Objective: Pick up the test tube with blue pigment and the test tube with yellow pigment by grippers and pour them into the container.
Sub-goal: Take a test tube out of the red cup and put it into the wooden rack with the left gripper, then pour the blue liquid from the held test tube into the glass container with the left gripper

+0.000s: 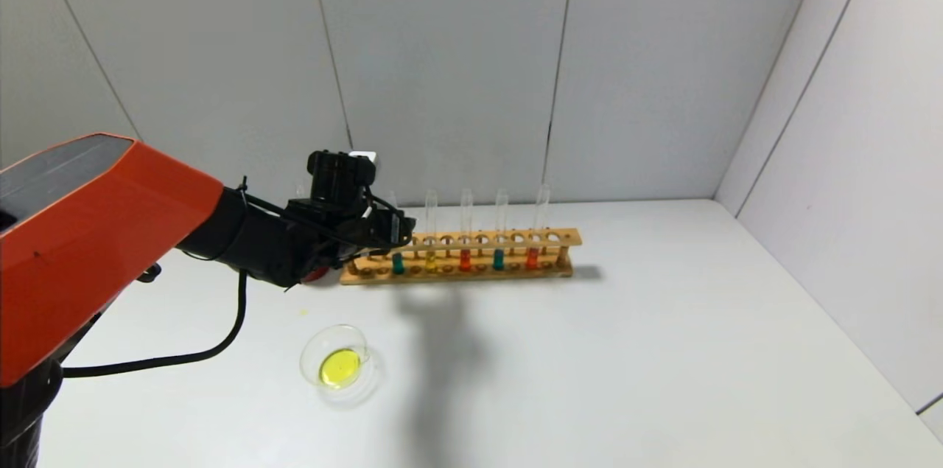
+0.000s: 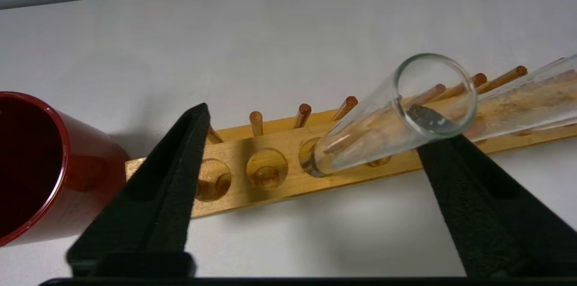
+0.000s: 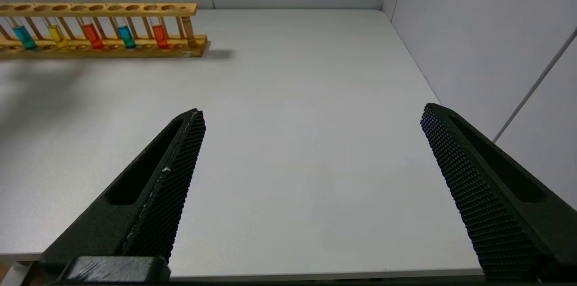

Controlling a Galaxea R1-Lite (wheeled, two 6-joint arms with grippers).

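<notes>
A wooden rack (image 1: 560, 238) holds several upright tubes. Two hold teal-blue liquid: the leftmost (image 1: 398, 262) and one further right (image 1: 499, 259). Between them stand a tube with yellow liquid (image 1: 431, 262) and one with orange-red liquid. My left gripper (image 1: 393, 228) is open at the rack's left end. In the left wrist view it (image 2: 315, 128) straddles the top of the leftmost tube (image 2: 387, 119), which stands in the third hole; one finger (image 2: 455, 173) is close by its rim. The clear dish (image 1: 313, 354) holds a yellow pool. My right gripper (image 3: 311, 112) is open and empty over bare table.
A dark red cup (image 2: 31, 164) stands just off the rack's left end, mostly hidden behind my left arm in the head view (image 1: 317, 275). Another orange-red tube (image 1: 532, 258) stands near the rack's right end. Grey walls close the back and right.
</notes>
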